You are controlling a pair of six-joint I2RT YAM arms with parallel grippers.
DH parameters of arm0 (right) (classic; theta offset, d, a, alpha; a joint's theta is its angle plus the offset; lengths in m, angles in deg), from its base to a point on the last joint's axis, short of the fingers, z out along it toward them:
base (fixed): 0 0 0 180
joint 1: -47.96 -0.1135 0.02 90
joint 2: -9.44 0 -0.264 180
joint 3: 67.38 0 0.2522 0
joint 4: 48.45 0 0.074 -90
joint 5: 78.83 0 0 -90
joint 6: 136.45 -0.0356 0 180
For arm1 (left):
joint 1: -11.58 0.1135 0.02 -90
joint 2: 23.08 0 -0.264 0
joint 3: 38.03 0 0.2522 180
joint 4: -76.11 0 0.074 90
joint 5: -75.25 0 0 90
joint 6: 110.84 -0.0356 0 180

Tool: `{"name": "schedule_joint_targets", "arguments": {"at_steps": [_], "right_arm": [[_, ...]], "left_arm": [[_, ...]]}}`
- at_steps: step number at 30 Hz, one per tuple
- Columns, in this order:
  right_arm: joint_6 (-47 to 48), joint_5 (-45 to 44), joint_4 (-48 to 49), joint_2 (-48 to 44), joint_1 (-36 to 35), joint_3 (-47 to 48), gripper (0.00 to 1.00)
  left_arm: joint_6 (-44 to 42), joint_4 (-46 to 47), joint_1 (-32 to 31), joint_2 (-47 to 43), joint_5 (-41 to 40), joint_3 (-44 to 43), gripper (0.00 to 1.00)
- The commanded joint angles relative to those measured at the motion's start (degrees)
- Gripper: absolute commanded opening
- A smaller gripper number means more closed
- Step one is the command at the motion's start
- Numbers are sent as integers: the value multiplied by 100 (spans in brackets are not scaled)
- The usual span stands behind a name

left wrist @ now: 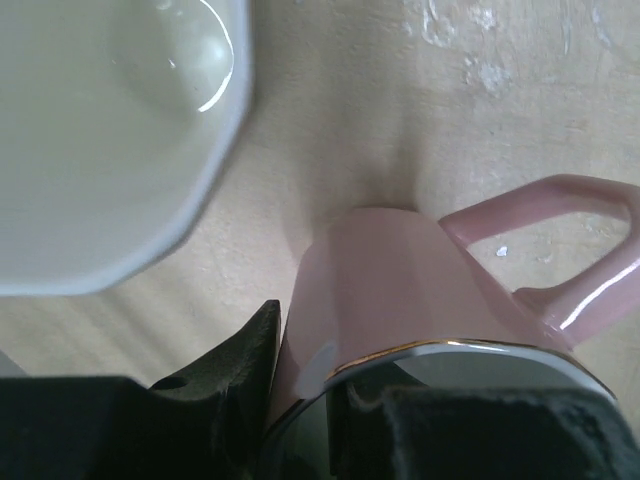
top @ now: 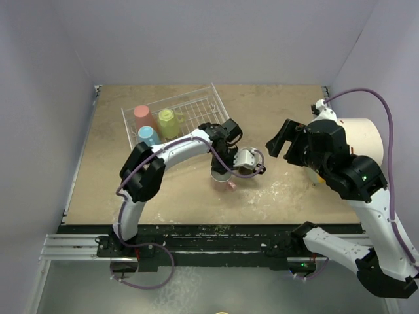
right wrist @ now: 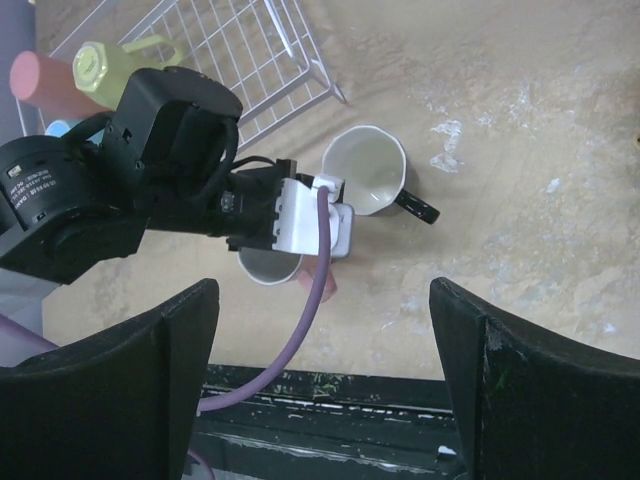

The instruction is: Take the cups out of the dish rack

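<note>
Got the left tool [left wrist: 320, 380] pinched on the rim of the light pink cup [left wrist: 390, 290], with one finger inside and the other against the outer wall, and the handle poking off to the right of the left wrist view. Looks upright at the centre of the top view, down at the table [top: 275, 111] right next to the black-handled cup [right wrist: 365, 170]. Can't tell if it's actually touching down. Counting three more in the dish rack [top: 196, 108] at upper left: coral-red cup [top: 142, 116], light blue cup [top: 147, 135], yellow-green cup [top: 169, 121]. Seeing the right tool [right wrist: 320, 292] spread wide with nothing in it, hanging right of centre. Reckon glazed ceramic here, so stiff, light-ish, slick and easy to chip. Best to grab by the rim wall like this rather than the thin handle, and go gentle beside that neighbour.
</note>
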Motion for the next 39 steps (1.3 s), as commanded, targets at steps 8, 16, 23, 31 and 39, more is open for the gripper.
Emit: {"name": "schedule_joint_targets", "arguments": {"at_steps": [8, 16, 23, 31, 39], "right_arm": [[-15, -51, 149, -15, 17, 85, 88], [-34, -130, 76, -67, 16, 76, 88], [-76, -195, -22, -142, 20, 42, 89], [-76, -207, 164, -105, 16, -303, 89], [44, -259, 356, 42, 21, -439, 89]], "left_arm": [[400, 618, -30, 508, 131, -934, 0], [683, 848, -26, 1007, 186, -1643, 0], [639, 474, -43, 1296, 192, -2078, 27], [329, -187, -35, 766, -102, -2047, 85], [319, -752, 9, -155, -342, -2280, 99]]}}
